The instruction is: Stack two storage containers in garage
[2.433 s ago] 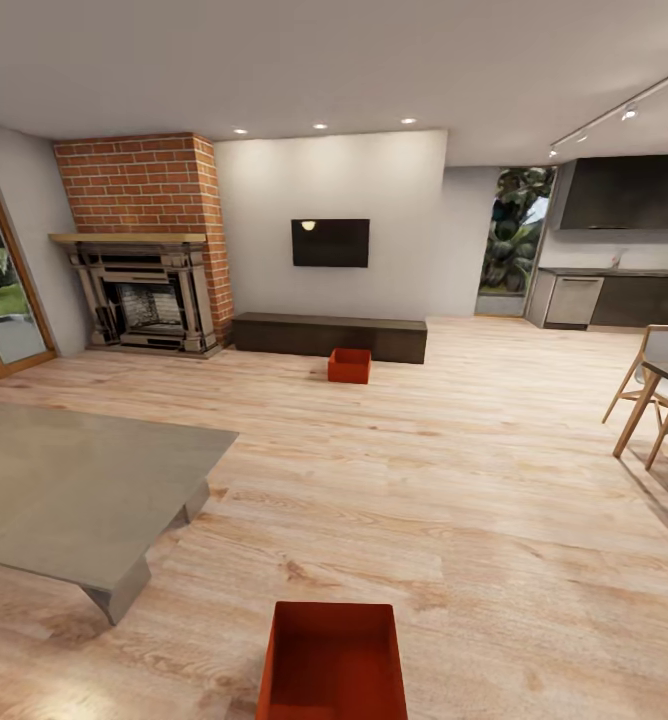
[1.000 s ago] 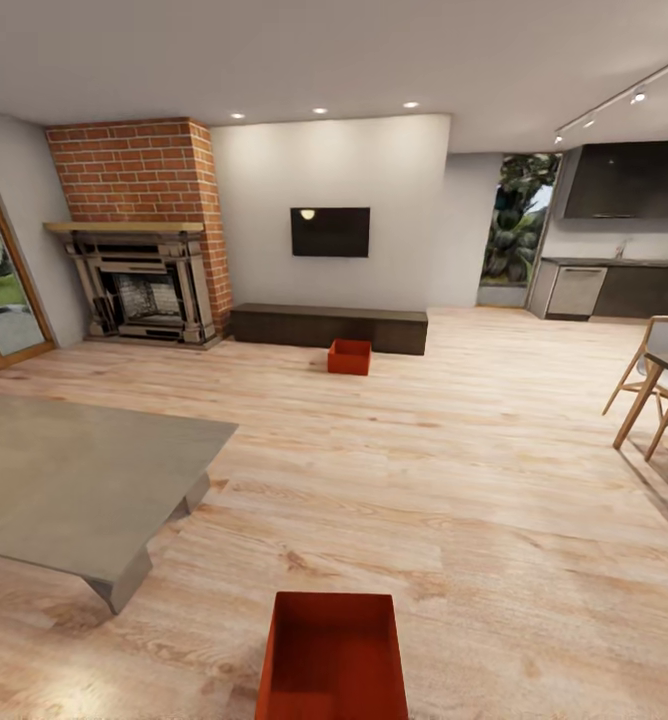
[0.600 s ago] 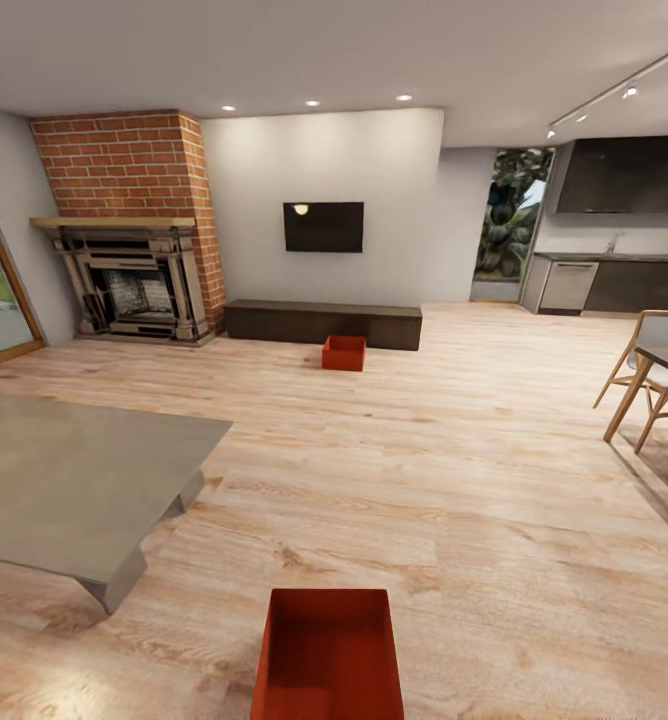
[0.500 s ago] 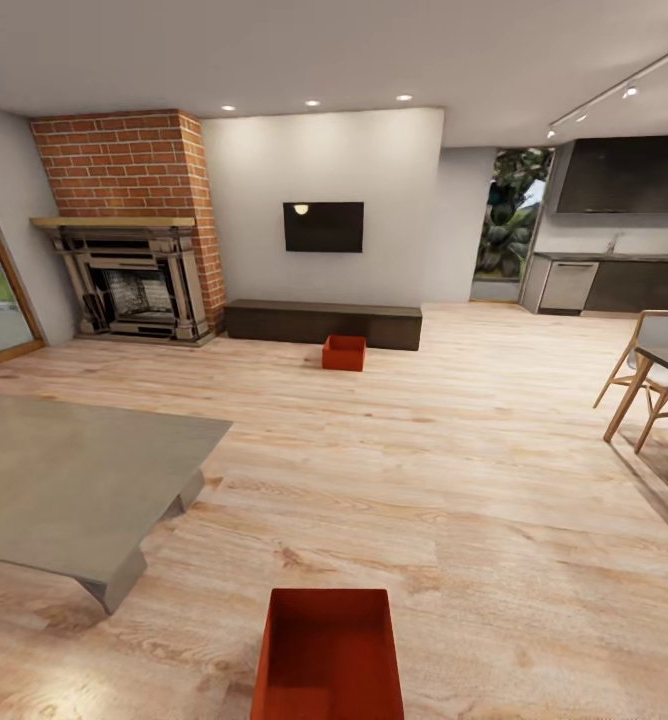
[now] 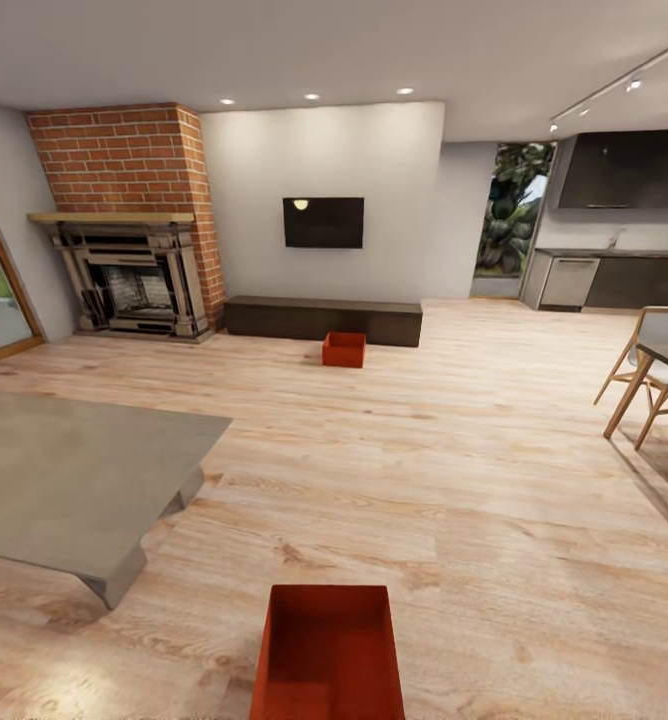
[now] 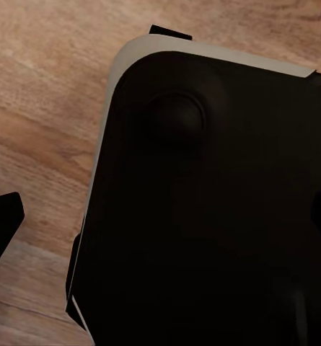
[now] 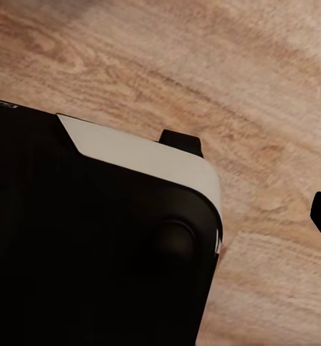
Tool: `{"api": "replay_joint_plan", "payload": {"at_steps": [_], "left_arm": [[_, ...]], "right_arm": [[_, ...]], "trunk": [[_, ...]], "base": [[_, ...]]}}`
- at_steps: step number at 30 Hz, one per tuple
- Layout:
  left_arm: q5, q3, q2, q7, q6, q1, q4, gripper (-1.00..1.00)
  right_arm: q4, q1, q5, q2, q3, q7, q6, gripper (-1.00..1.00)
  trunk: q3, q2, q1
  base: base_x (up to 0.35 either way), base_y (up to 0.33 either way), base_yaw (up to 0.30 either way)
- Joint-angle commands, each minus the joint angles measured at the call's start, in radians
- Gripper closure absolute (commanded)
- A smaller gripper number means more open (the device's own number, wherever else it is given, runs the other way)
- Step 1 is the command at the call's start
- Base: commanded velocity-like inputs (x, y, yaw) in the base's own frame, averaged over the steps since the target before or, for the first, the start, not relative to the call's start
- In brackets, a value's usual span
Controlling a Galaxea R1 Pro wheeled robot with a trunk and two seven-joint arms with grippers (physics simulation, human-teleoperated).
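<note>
Since the earlier frames the head camera has tilted slightly; both orange-red open rectangular storage containers lie unmoved. The near one sits centred just ahead on the light wood-plank floor, long axis pointing forward, favouring neither arm; the far one sits before the long dark bench. Whether either arm's jaws are open, I cannot tell.

My head camera registers two orange-red storage containers: near container, far container. Flooring: light wood planks, visible grain. Fireplace: red brick. TV: black. Bench: dark brown. Low table: grey.
</note>
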Motion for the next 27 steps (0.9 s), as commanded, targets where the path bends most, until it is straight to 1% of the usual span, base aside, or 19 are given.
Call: {"api": "replay_joint_plan", "payload": {"at_steps": [1,8,14,21,27], "left_arm": [[0.002,-0.002,0.001,0.0,-0.002,0.0,0.0,-1.0],[-0.003,-0.004,0.008,0.0,-0.002,0.001,0.001,-1.0],[-0.004,-0.006,0.004,0.0,-0.002,0.001,0.001,-1.0],[-0.005,-0.007,0.007,0.0,-0.002,0.0,0.001,-1.0],[-0.006,-0.007,0.006,0.0,-0.002,0.0,0.001,-1.0]], "right_arm": [[0.003,-0.001,0.002,0.0,0.005,-0.005,-0.005,-1.0],[0.003,-0.001,0.003,0.001,0.006,-0.004,-0.002,-1.0],[0.003,-0.001,0.003,0.0,0.006,-0.005,-0.003,-1.0],[0.003,-0.001,0.003,0.0,0.006,-0.005,-0.003,-1.0],[0.003,-0.001,0.003,0.0,0.006,-0.005,-0.003,-1.0]], "trunk": [[-0.002,0.0,0.0],[-0.014,0.0,0.0],[-0.023,0.0,0.0],[-0.034,0.0,0.0],[-0.044,0.0,0.0]], "base": [[0.0,0.0,0.0],[0.0,0.0,0.0],[0.0,0.0,0.0],[0.0,0.0,0.0],[0.0,0.0,0.0]]}}
